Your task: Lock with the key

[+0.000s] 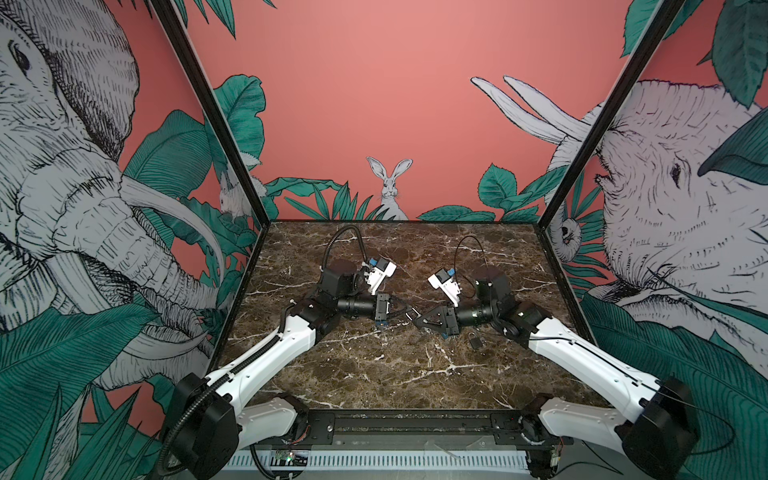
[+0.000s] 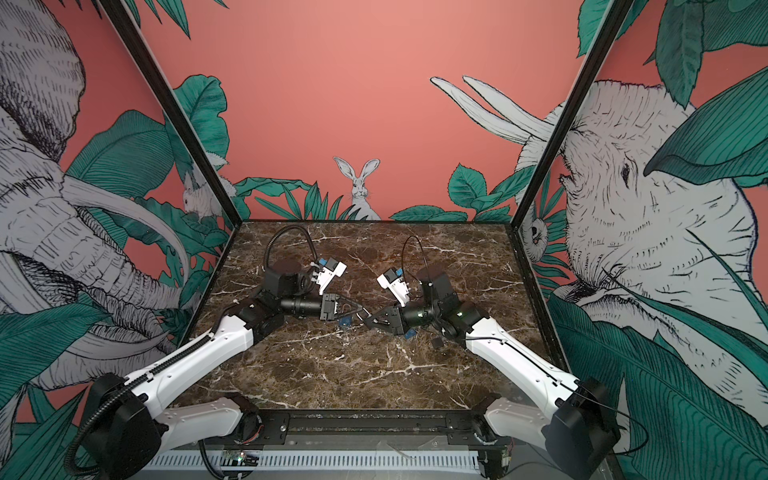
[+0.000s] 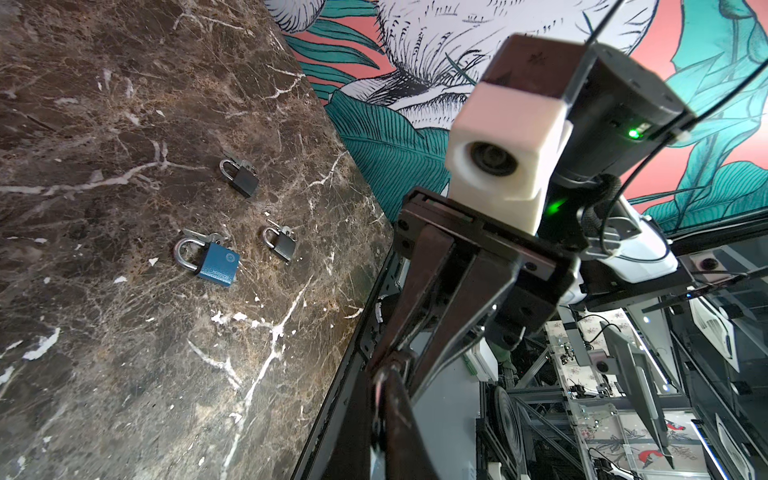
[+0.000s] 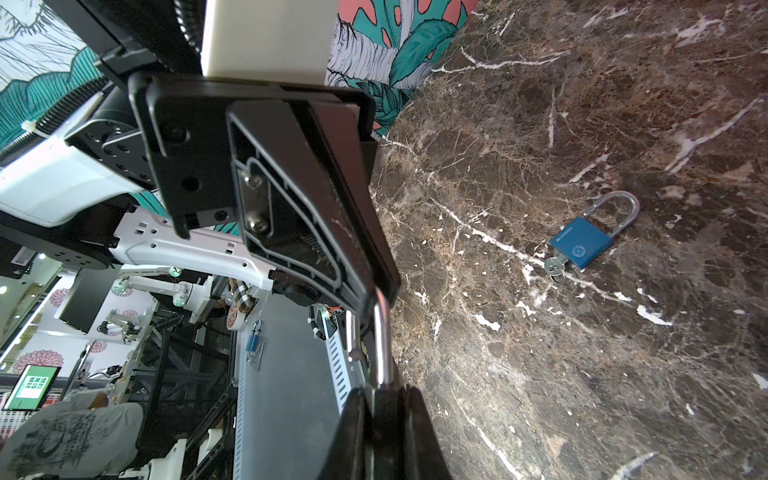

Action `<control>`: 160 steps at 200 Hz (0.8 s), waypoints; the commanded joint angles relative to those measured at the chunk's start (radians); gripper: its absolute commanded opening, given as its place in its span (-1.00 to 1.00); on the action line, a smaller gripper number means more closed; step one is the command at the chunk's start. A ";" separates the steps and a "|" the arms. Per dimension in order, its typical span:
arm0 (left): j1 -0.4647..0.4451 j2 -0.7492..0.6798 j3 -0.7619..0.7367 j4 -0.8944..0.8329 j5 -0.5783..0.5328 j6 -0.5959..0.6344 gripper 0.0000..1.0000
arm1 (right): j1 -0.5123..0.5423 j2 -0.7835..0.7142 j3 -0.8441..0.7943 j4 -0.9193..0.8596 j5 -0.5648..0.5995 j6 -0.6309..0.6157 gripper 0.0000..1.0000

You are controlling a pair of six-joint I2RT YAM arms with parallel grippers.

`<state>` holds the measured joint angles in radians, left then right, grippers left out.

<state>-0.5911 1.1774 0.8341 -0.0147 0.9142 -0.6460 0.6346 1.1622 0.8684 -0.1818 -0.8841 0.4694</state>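
1. In both top views the left gripper (image 1: 410, 312) and right gripper (image 1: 418, 319) meet tip to tip above the middle of the marble table (image 1: 374, 374). What sits between them is too small to tell.
2. In the left wrist view the left gripper (image 3: 384, 395) has its jaws pressed together. A blue padlock (image 3: 216, 262) and two dark padlocks (image 3: 243, 180) lie on the table.
3. In the right wrist view the right gripper (image 4: 380, 401) is clamped on a dark lock body; its silver shackle (image 4: 381, 340) reaches the left gripper's tips. A second blue padlock (image 4: 582, 243) lies apart with a key (image 4: 555, 266) in it.
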 commanded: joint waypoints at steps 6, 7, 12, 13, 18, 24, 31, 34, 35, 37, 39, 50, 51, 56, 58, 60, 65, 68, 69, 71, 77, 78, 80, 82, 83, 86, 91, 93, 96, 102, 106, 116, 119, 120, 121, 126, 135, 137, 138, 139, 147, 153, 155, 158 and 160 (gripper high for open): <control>0.006 -0.013 -0.022 -0.003 0.000 0.011 -1.00 | -0.001 -0.028 -0.003 0.151 -0.081 0.069 -1.00; 0.007 -0.013 -0.023 -0.003 0.000 0.011 -1.00 | -0.001 -0.028 -0.003 0.154 -0.083 0.074 -1.00; 0.007 -0.012 -0.024 -0.002 0.001 0.012 -1.00 | -0.001 -0.031 -0.005 0.174 -0.093 0.092 -1.00; 0.007 -0.013 -0.024 -0.002 0.002 0.012 -1.00 | -0.001 -0.031 -0.006 0.178 -0.096 0.095 -1.00; 0.007 -0.011 -0.026 -0.004 0.001 0.016 -1.00 | -0.001 -0.034 -0.007 0.196 -0.106 0.116 -1.00; 0.007 -0.011 -0.030 -0.007 0.001 0.018 -1.00 | -0.001 -0.036 -0.011 0.227 -0.120 0.145 -1.00; 0.007 -0.010 -0.030 -0.010 -0.002 0.024 -1.00 | -0.001 -0.041 -0.017 0.265 -0.139 0.183 -1.00; 0.007 -0.009 -0.030 -0.010 0.000 0.025 -1.00 | -0.001 -0.043 -0.019 0.283 -0.149 0.200 -1.00; 0.007 -0.008 -0.030 -0.010 -0.001 0.026 -1.00 | -0.001 -0.044 -0.020 0.288 -0.152 0.205 -1.00; 0.007 -0.008 -0.031 -0.010 -0.001 0.028 -1.00 | -0.001 -0.045 -0.020 0.300 -0.157 0.215 -1.00; 0.007 -0.007 -0.032 -0.011 -0.001 0.029 -1.00 | -0.001 -0.046 -0.021 0.309 -0.162 0.222 -1.00; 0.007 -0.007 -0.034 -0.012 -0.005 0.034 -1.00 | -0.001 -0.059 -0.023 0.343 -0.177 0.268 -1.00; 0.007 -0.005 -0.035 -0.012 -0.005 0.034 -1.00 | -0.002 -0.060 -0.023 0.344 -0.178 0.270 -1.00; 0.007 -0.005 -0.035 -0.011 -0.006 0.035 -1.00 | -0.001 -0.067 -0.023 0.351 -0.180 0.280 -1.00; 0.007 -0.004 -0.034 -0.011 -0.006 0.035 -1.00 | -0.001 -0.070 -0.023 0.352 -0.181 0.283 -1.00; 0.007 -0.004 -0.035 -0.010 -0.006 0.035 -1.00 | -0.001 -0.073 -0.023 0.353 -0.181 0.287 -1.00; 0.007 -0.001 -0.035 -0.009 -0.006 0.035 -1.00 | -0.002 -0.079 -0.023 0.353 -0.185 0.293 -1.00; 0.007 -0.001 -0.036 -0.009 -0.006 0.035 -1.00 | -0.001 -0.082 -0.024 0.351 -0.185 0.296 -1.00; 0.007 0.000 -0.035 -0.008 -0.006 0.035 -1.00 | -0.001 -0.085 -0.024 0.352 -0.184 0.297 -1.00; 0.007 0.000 -0.035 -0.008 -0.006 0.035 -1.00 | -0.002 -0.086 -0.023 0.353 -0.185 0.299 -1.00; 0.007 0.001 -0.035 -0.007 -0.005 0.036 -1.00 | -0.001 -0.092 -0.024 0.357 -0.185 0.308 -1.00; 0.007 0.001 -0.036 -0.006 -0.006 0.036 -1.00 | -0.001 -0.093 -0.025 0.359 -0.185 0.310 -1.00; 0.007 0.002 -0.036 -0.005 -0.006 0.037 -1.00 | -0.001 -0.096 -0.026 0.362 -0.185 0.314 -1.00; 0.007 0.003 -0.036 -0.005 -0.006 0.037 -1.00 | -0.001 -0.098 -0.026 0.367 -0.186 0.319 -1.00; 0.007 0.004 -0.037 -0.005 -0.007 0.036 -1.00 | -0.001 -0.099 -0.027 0.368 -0.186 0.321 -1.00; 0.006 0.005 -0.037 -0.005 -0.007 0.038 -1.00 | -0.001 -0.102 -0.028 0.372 -0.186 0.325 -1.00; 0.007 0.006 -0.037 -0.006 -0.008 0.039 -1.00 | -0.001 -0.108 -0.030 0.377 -0.183 0.333 -1.00; 0.007 0.007 -0.038 -0.005 -0.009 0.039 -1.00 | -0.001 -0.109 -0.031 0.380 -0.184 0.336 -1.00; 0.007 0.007 -0.038 -0.004 -0.007 0.041 -1.00 | -0.001 -0.112 -0.033 0.385 -0.182 0.343 -1.00; 0.007 0.010 -0.040 -0.002 -0.006 0.045 -1.00 | -0.001 -0.118 -0.038 0.402 -0.181 0.353 -1.00; 0.007 0.009 -0.042 -0.002 -0.009 0.047 -1.00 | -0.001 -0.120 -0.041 0.412 -0.179 0.364 -1.00; 0.007 0.010 -0.052 0.003 -0.019 0.046 -1.00 | -0.001 -0.126 -0.049 0.443 -0.176 0.389 -1.00; 0.007 0.009 -0.055 0.008 -0.018 0.044 -1.00 | -0.002 -0.128 -0.052 0.457 -0.177 0.399 -1.00; 0.007 0.008 -0.056 0.011 -0.018 0.043 -1.00 | -0.001 -0.128 -0.054 0.462 -0.177 0.403 -1.00; 0.007 0.009 -0.058 0.012 -0.018 0.043 -1.00 | -0.001 -0.129 -0.055 0.467 -0.177 0.405 -1.00; 0.008 0.011 -0.061 0.018 -0.019 0.038 -1.00 | -0.001 -0.131 -0.061 0.486 -0.176 0.420 -1.00; 0.007 0.011 -0.065 0.028 -0.018 0.031 -1.00 | -0.001 -0.134 -0.067 0.499 -0.174 0.429 -1.00; 0.007 0.011 -0.065 0.028 -0.018 0.031 -1.00 | -0.001 -0.134 -0.068 0.504 -0.174 0.431 -1.00; 0.007 0.012 -0.066 0.029 -0.018 0.031 -1.00 | -0.001 -0.135 -0.069 0.505 -0.173 0.432 -1.00; 0.007 0.013 -0.066 0.030 -0.018 0.031 -1.00 | -0.001 -0.136 -0.069 0.508 -0.173 0.434 -1.00; 0.007 0.015 -0.065 0.030 -0.018 0.029 -1.00 | -0.002 -0.137 -0.074 0.525 -0.173 0.447 -1.00; 0.007 0.017 -0.063 0.028 -0.016 0.029 -1.00 | -0.001 -0.137 -0.076 0.534 -0.173 0.451 -1.00; 0.007 0.018 -0.062 0.026 -0.014 0.029 -1.00 | -0.001 -0.139 -0.077 0.536 -0.172 0.452 -1.00; 0.007 0.018 -0.061 0.026 -0.015 0.030 -1.00 | -0.001 -0.139 -0.078 0.540 -0.171 0.454 -1.00; 0.007 0.019 -0.061 0.025 -0.014 0.030 -1.00 | -0.001 -0.139 -0.078 0.541 -0.170 0.456 -1.00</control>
<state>-0.5854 1.1675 0.8143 0.0818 0.9672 -0.6338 0.6239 1.0813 0.7574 0.0765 -0.9764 0.8780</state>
